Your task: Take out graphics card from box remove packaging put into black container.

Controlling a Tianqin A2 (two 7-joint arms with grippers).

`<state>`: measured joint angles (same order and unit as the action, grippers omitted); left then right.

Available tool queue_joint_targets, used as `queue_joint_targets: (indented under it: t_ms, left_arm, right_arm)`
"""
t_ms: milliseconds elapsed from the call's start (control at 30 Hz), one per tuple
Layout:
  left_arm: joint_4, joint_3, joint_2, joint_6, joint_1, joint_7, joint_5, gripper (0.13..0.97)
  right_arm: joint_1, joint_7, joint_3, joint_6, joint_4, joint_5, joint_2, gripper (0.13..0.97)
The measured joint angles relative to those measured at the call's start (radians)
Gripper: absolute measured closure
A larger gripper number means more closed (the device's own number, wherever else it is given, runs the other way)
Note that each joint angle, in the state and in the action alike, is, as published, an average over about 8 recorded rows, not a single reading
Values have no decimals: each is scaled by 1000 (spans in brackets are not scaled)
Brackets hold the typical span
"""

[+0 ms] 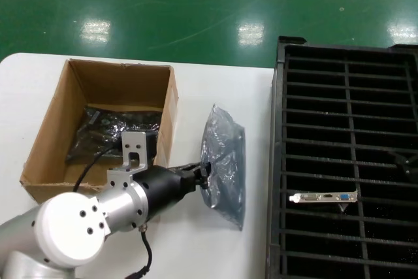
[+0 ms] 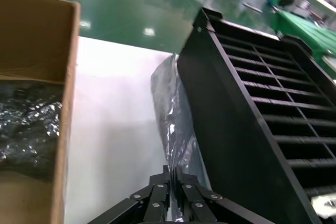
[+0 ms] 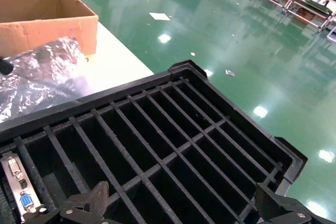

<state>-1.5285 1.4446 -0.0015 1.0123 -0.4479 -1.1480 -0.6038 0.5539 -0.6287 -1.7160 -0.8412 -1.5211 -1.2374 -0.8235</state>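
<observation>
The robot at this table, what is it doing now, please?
The left claw is shut on the packaging, a crinkled antistatic bag, holding it above the white table between the box and the black container. The graphics card already stands in a slot of the container, its silver bracket showing. More shiny bags lie in the box. The right claw is open over the container.

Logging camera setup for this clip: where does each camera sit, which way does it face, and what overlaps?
Head: high on the body, looking down at table, box, black container; left arm shows.
Left wrist: behind the left gripper, shut on the packaging.
Right wrist: above the container's slots; right gripper open.
Shared: head and right wrist both show the graphics card.
</observation>
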Motion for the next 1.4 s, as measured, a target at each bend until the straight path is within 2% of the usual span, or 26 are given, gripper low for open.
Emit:
queue_joint_targets:
  t_ms: [100,167,267,367,467,567,667,800,867,933,1167,1400]
  left_arm:
    - [11,1,0,-23,-15,-29,8,926]
    - [10,-2,-2,-35,-24,-32,-4,910]
    - [-10,-4,-10,-47,-34,-14,-52,885]
    - [-64,-4,-33,-55,-35,29,-129,852]
    - [-147,-2,-71,-74,-27,97,-200,803]
    - [-243,-1,-118,-115,-5,187,-237,754]
    - [-330,9,-169,-199,29,305,-218,705]
    - [-403,28,-220,-319,78,458,-151,606]
    - [-415,35,-232,-356,93,502,-137,557]
    - [-415,37,-236,-374,102,524,-141,531]
    - [-387,46,-239,-415,125,558,-227,352]
    - [-355,57,-245,-475,157,617,-324,249]
  right_arm:
    - [0,0,0,0,0,0,0,129]
    - [0,0,0,0,0,0,0,129]
    - [0,0,0,0,0,0,0,129]
    - [0,0,0,0,0,0,0,129]
    - [0,0,0,0,0,0,0,129]
    - [0,0,0,0,0,0,0,129]
    - [0,0,0,0,0,0,0,129]
    - [-2,2,0,3,0,-2,2,129]
    - [-6,6,1,9,-1,-6,5,129]
    - [-12,14,3,19,-2,-13,12,129]
    - [-53,59,11,80,-8,-53,50,129]
    - [-103,116,22,156,-15,-104,97,129]
